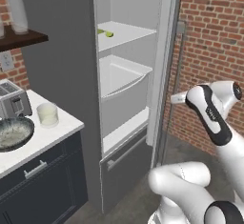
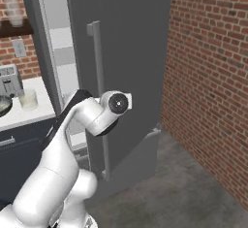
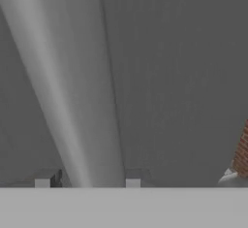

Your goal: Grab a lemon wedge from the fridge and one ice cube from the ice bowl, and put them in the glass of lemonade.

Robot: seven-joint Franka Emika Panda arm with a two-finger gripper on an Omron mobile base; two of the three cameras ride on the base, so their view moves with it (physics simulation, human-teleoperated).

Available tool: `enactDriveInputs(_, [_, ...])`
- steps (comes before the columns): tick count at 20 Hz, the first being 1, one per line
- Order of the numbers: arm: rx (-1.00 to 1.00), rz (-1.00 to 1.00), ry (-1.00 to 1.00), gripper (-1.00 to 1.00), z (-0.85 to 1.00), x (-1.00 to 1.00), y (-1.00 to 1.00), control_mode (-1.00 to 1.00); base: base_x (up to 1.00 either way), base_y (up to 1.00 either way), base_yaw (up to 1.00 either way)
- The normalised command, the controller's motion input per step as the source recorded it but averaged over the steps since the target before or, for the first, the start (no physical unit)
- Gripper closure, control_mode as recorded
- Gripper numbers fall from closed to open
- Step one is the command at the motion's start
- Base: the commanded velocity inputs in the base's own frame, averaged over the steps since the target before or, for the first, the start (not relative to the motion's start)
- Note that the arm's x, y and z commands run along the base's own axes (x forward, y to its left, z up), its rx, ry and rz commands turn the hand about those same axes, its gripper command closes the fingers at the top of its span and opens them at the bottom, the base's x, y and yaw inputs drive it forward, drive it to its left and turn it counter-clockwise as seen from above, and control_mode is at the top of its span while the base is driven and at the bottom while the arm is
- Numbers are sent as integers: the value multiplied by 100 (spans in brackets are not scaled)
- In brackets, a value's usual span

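Note:
The fridge [image 1: 62, 51] stands with its door [image 2: 131, 52] partly open. On its upper white shelf lies the tiny yellow-green lemon wedge [image 1: 108, 34]. My gripper [image 3: 88, 178] is at the outer side of the door. The long grey bar handle [image 3: 72, 86] runs between its two fingertips, which press against the bar on both sides. On the white counter to the left sit the dark ice bowl [image 1: 14, 132] and the short glass of lemonade [image 1: 47, 114], well apart from my hand.
A silver toaster [image 1: 12, 99] stands behind the bowl. A dark wall shelf [image 1: 24, 38] above the counter holds a tall frosted glass [image 1: 16, 12]. A brick wall [image 2: 208, 76] closes the right side, close behind the open door. Dark drawers run under the counter.

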Motion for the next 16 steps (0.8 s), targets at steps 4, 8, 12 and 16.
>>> enactDriveInputs(4, [8,-3,0,100,24,-12,-100,-100,0,0,0])
enactDriveInputs(8, [10,-7,0,-100,12,-14,-100,-100,0,0,0])
enactDriveInputs(12, [7,-12,0,-100,3,-22,-98,-100,0,0,0])
enactDriveInputs(16, [1,-1,-4,-100,60,-61,-49,-100,0,0,0])
